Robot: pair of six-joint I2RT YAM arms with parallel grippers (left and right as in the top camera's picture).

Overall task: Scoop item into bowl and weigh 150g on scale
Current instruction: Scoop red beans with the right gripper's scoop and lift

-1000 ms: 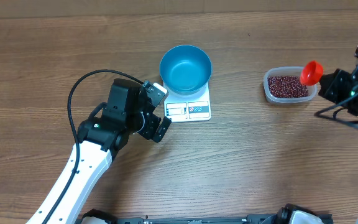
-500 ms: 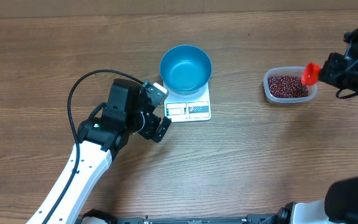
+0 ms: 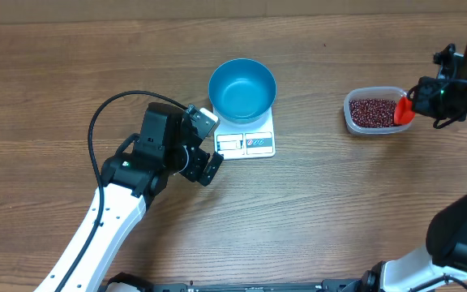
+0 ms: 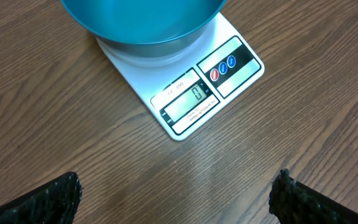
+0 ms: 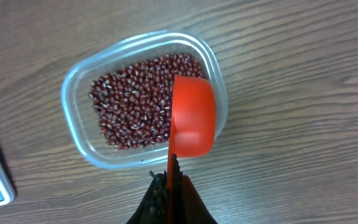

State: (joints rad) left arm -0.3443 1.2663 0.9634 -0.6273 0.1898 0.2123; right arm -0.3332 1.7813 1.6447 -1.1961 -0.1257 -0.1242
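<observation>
Bowl (image 3: 242,89) on the scale (image 3: 246,143); beans (image 5: 135,102) in a tub (image 5: 73,127) well right of it. Right gripper (image 5: 169,183) pinches a red scoop (image 5: 193,115) above them; left gripper (image 3: 209,144), spread wide and empty, just left of the scale

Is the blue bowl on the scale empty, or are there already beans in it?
Empty. In the overhead view the bowl shows only its bare blue bottom, and the scale reads zero.

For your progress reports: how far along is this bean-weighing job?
Done: the round blue bowl sits empty on the white scale, reading zero. In hand: the right arm's jaws, shut, hold a red plastic scoop over the clear tub of red-brown beans. Left: scooping and weighing.
</observation>
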